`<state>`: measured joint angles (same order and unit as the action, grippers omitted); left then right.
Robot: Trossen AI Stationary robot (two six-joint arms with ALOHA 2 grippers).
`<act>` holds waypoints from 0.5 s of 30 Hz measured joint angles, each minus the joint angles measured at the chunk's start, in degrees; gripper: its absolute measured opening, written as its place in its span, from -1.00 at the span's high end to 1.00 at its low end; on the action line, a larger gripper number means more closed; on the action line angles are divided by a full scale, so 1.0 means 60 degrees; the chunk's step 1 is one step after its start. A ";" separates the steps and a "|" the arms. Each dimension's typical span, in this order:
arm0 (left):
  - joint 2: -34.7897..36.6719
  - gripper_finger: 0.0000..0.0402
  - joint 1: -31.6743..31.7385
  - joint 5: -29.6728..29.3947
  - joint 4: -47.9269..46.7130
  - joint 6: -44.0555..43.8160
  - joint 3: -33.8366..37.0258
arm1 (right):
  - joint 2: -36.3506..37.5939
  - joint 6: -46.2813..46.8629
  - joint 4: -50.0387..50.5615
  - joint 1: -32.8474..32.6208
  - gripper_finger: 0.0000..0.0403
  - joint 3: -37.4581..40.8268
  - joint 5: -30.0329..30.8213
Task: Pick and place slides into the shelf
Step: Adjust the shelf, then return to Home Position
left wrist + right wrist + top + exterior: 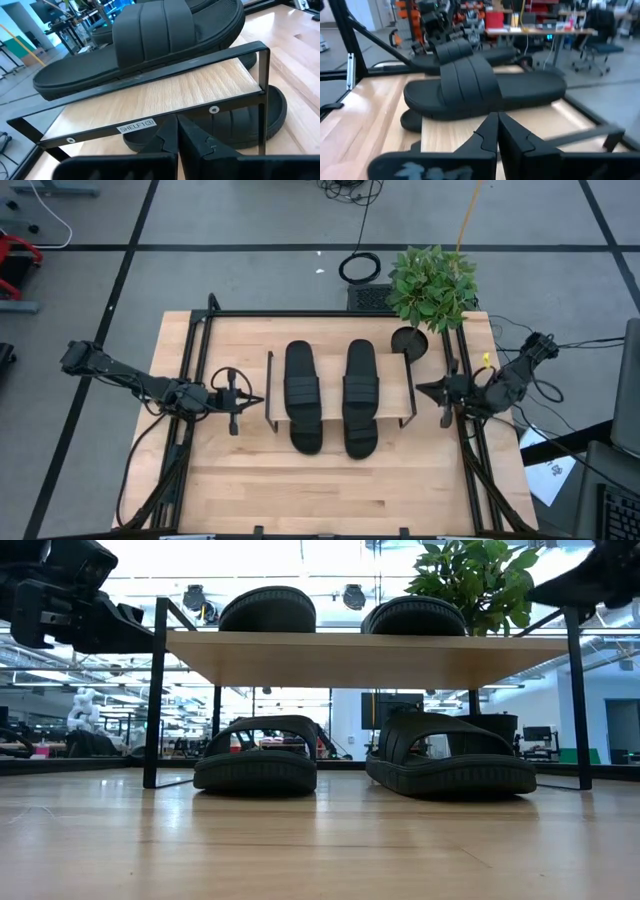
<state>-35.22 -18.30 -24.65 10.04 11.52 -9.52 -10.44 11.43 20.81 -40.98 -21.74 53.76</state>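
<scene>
Slides all appear placed: two lie on top of the shelf, one toward its left end and one toward its right, and the low view shows two more on the tabletop under the board, left and right. Judged complete, or nearly; nothing loose seen elsewhere on the tabletop.

Long axes run parallel, from the tabletop's far edge toward its near edge, crosswise to the shelf's length. Soles overhang the board's near edge. Which end is the toe: cannot tell.

Left pincer hovers just off the shelf's left end frame, clenched, carrying nothing. Right pincer sits off the right end frame, likewise closed and unloaded.
</scene>
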 joint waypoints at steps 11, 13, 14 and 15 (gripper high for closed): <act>0.0015 0.92 0.0002 -0.0212 -0.0424 0.0052 0.0003 | 0.0398 -0.2772 -0.1482 0.0002 1.00 0.0000 -0.0619; 0.0018 0.94 -0.0001 -0.0278 -0.0489 0.0056 0.0000 | 0.0484 -0.3314 -0.1818 0.0002 1.00 0.0000 -0.0845; 0.0018 0.96 -0.0001 -0.0359 -0.0535 0.0056 0.0001 | 0.0538 -0.3641 -0.1965 0.0005 1.00 0.0000 -0.0925; 0.0018 0.97 -0.0001 -0.0484 -0.0604 0.0056 0.0000 | 0.0601 -0.3943 -0.2097 0.0008 1.00 0.0000 -0.0958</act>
<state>-35.11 -18.31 -27.55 6.42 11.86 -9.52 -6.83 -12.23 8.23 -40.93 -21.74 48.02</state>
